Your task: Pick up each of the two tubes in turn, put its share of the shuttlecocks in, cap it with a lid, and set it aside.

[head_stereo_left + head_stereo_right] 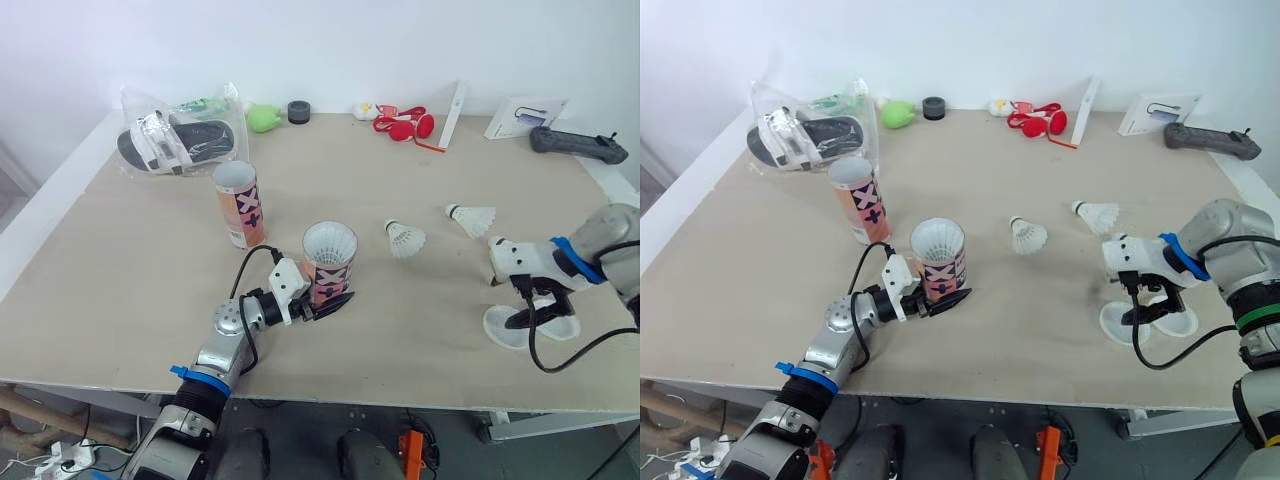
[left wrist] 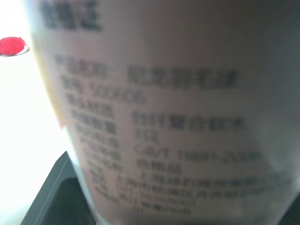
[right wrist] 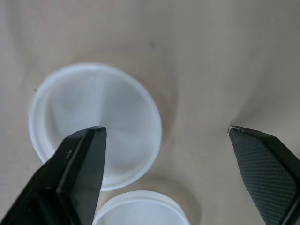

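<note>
the left pincer (image 1: 332, 297) was clenched on the lower part of the nearer tube (image 1: 330, 262), its black fingers on either side of the printed wall. in the left wrist view that wall sat right up against the camera. white feathers showed in the tube's open mouth, so at least one shuttlecock seemed to be inside. how many, i could not tell, nor whether the tube's foot was off the counter (image 1: 150, 290).

the second tube (image 1: 240, 203) stood upright beyond the left pincer and a little to its outer side, apart from it, open-topped and with no lid. what it held could not be seen.

between the two pincers, farther back on the counter, lay two loose shuttlecocks, one (image 1: 405, 238) closer to the held tube and the other (image 1: 472, 218) closer to the right arm.

the right pincer (image 3: 165, 130) was released, fingers spread wide and pointing down just above two white lids. one lid (image 3: 108, 108) lay partly under one finger – the other lid (image 3: 140, 208) lay just beside it, nearer the wrist. neither was gripped.

as a judgement, the task was in its first half: one tube in hand and partly or fully filled, no tube capped, none set aside. the step in hand looked like fetching a lid for the held tube. the two loose shuttlecocks, the second tube and the second lid were left.
</note>
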Tool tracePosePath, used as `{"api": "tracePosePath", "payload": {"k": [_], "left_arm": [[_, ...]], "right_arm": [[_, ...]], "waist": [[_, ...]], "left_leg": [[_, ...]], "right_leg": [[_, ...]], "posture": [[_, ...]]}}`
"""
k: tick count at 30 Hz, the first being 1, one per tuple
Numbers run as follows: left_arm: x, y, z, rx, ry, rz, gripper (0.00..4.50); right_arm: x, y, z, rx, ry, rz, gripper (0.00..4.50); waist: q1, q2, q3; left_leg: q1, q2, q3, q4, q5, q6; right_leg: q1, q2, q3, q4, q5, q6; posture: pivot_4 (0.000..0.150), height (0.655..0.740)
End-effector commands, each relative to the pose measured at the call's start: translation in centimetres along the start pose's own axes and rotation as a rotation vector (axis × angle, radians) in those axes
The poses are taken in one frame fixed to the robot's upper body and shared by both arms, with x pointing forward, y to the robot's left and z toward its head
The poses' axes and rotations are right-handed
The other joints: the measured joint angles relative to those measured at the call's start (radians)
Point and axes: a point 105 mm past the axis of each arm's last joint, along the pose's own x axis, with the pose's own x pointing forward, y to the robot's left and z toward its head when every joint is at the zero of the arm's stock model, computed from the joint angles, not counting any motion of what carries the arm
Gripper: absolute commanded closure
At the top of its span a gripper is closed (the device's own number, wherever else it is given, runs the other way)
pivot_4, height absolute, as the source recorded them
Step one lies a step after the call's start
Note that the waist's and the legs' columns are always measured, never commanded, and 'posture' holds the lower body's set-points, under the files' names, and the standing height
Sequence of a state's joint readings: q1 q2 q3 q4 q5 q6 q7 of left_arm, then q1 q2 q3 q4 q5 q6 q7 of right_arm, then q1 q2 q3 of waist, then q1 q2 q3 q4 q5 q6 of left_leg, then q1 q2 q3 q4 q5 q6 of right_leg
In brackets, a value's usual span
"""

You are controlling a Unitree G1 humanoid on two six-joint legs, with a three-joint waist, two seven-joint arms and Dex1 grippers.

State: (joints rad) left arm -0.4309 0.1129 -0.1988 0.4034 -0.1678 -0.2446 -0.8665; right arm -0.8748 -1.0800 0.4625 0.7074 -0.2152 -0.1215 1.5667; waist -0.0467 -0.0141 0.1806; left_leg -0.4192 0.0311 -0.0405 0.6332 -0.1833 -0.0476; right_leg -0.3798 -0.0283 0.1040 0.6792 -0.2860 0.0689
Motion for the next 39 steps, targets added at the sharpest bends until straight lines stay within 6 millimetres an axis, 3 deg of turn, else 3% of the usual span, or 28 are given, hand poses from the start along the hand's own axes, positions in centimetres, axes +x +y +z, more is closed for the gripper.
{"api": "tracePosePath", "payload": {"k": [1, 6, 7, 12, 16, 18, 22, 27, 32, 39], "left_arm": [[-0.4, -0.8, -2.2, -0.037, 0.079, -0.01, 1.4], [-0.4, -0.7, -2.2, -0.04, 0.081, -0.005, 1.4], [-0.4, -0.7, -2.3, -0.04, 0.082, -0.003, 1.4], [-0.4, -0.6, -2.3, -0.05, 0.081, 0.005, 1.4], [-0.4, -0.6, -2.4, -0.053, 0.083, 0.007, 1.4], [-0.4, -0.5, -2.4, -0.051, 0.084, 0.006, 1.4], [-0.3, -0.5, -2.4, -0.049, 0.086, 0.006, 1.4], [-0.4, -0.5, -2.6, -0.047, 0.095, 0.0, 1.4], [-0.4, -0.4, -2.7, -0.044, 0.106, -0.004, 1.4], [-0.4, -0.5, -2.8, -0.045, 0.112, -0.005, 1.4]], "right_arm": [[0.3, 0.2, -0.7, -0.007, 0.033, 0.026, 1.72], [0.8, 0.4, -0.5, 0.003, 0.015, 0.057, 4.21], [0.9, 0.5, -0.4, 0.005, 0.005, 0.062, 4.47], [0.5, 0.4, 0.5, -0.012, -0.048, 0.052, 4.47], [-1.5, -0.9, 3.8, -0.073, -0.188, -0.022, 4.47], [-4.6, -2.0, 8.4, -0.152, -0.335, -0.091, 4.47], [-10.1, -1.9, 16.4, -0.333, -0.58, -0.146, 4.47], [-14.1, -0.6, 24.0, -0.594, -0.746, -0.162, 4.47], [-13.9, 0.1, 27.0, -0.738, -0.735, -0.162, 4.47], [-12.8, 0.0, 28.3, -0.8, -0.707, -0.148, 4.47]], "waist": [[0.0, -0.001, 0.0], [-0.002, -0.007, -0.001], [-0.002, -0.007, -0.001], [-0.002, -0.007, -0.001], [-0.002, -0.004, -0.002], [-0.003, -0.001, -0.001], [-0.006, 0.011, 0.001], [0.001, 0.006, 0.0], [0.005, 0.006, 0.0], [0.001, 0.006, 0.0]], "left_leg": [[0.001, 0.0, 0.0, 0.0, 0.0, 0.0], [0.012, 0.0, 0.0, -0.001, 0.0, 0.0], [0.012, 0.0, 0.0, -0.001, 0.0, 0.0], [0.012, 0.0, 0.0, -0.001, 0.0, 0.0], [0.012, 0.0, 0.0, -0.002, 0.0, 0.0], [0.012, -0.001, 0.001, -0.002, 0.0, 0.0], [0.01, -0.003, 0.002, -0.004, 0.0, 0.0], [0.009, -0.002, -0.003, -0.009, 0.0, 0.0], [0.004, -0.002, -0.006, -0.008, 0.0, 0.0], [0.005, -0.001, -0.006, -0.008, 0.0, 0.0]], "right_leg": [[0.001, 0.0, 0.0, 0.0, 0.0, 0.0], [0.014, 0.0, 0.0, -0.006, -0.002, 0.003], [0.015, 0.0, 0.001, -0.009, -0.001, 0.001], [0.016, 0.0, 0.003, -0.013, 0.004, 0.007], [0.015, 0.001, 0.004, -0.013, 0.005, 0.007], [0.014, 0.001, 0.005, -0.013, 0.005, 0.007], [0.01, 0.001, 0.01, -0.013, 0.007, 0.009], [0.008, 0.003, 0.006, -0.014, 0.004, 0.006], [0.006, 0.002, 0.003, -0.014, 0.007, 0.001], [0.005, 0.003, 0.002, -0.014, 0.006, 0.003]], "posture": [[0.15, 0.74], [0.15, 0.74], [0.15, 0.74], [0.15, 0.74], [0.15, 0.74], [0.15, 0.74], [0.15, 0.74], [0.15, 0.74], [0.15, 0.74], [0.15, 0.74]]}}
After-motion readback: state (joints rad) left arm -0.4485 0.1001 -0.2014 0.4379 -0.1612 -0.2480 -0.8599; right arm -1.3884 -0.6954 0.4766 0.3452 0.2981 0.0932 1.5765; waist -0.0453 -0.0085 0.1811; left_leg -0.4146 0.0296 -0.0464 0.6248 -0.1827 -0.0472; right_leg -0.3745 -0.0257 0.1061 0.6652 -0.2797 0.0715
